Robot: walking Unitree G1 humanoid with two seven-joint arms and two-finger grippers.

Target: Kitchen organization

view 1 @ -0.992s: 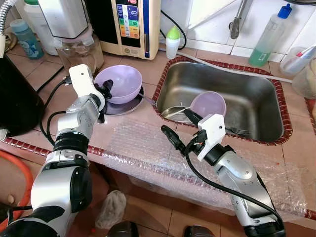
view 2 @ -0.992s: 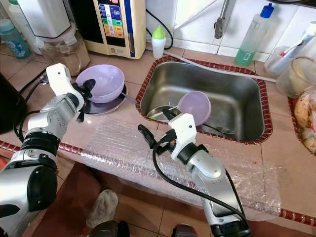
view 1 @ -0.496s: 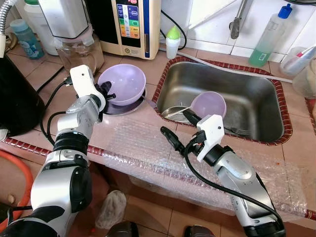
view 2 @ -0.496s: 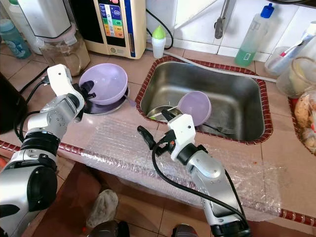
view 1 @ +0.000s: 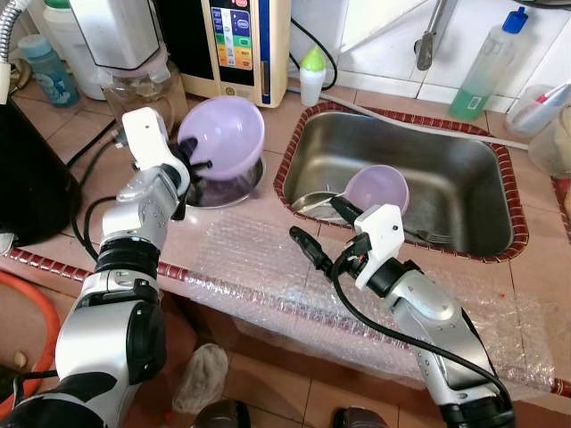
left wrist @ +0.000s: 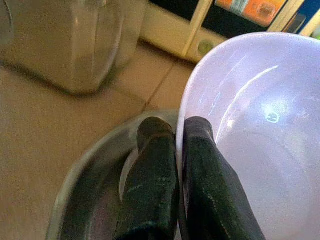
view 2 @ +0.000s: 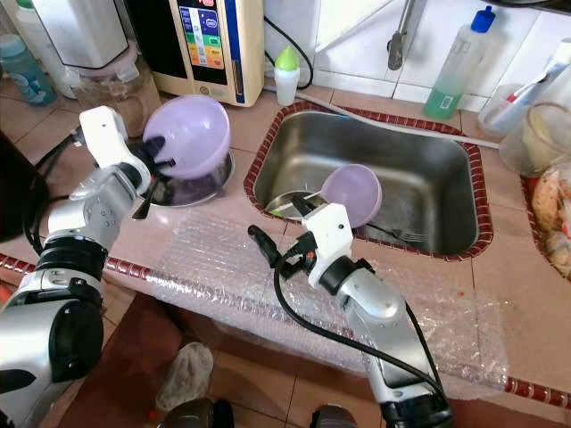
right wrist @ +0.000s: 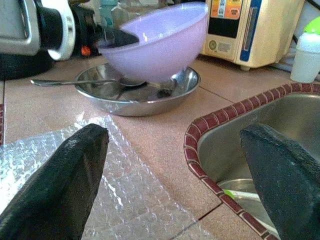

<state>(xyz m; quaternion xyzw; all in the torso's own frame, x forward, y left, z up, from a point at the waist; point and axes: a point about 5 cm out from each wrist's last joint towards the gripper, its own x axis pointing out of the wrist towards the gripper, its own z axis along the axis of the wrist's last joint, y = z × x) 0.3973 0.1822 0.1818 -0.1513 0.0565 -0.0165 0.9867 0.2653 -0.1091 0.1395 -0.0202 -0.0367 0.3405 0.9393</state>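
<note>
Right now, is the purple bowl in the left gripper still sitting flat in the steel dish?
No: the left gripper pinches the purple bowl by its rim, tilted, with only its lower edge near the steel dish.

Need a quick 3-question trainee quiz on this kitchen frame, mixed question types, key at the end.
1. True or false: the left gripper has its fingers pinched on the rim of the purple bowl.
2. What lies under that bowl? A) bubble wrap B) a metal plate C) the sink floor
3. Fill in: a second purple bowl sits inside the ____.

Key:
1. True; the bowl is tilted, its rim held between the two fingers.
2. B, the metal plate, with a spoon resting in it.
3. sink. The right gripper hangs open over the bubble wrap at the sink's near corner.
</note>
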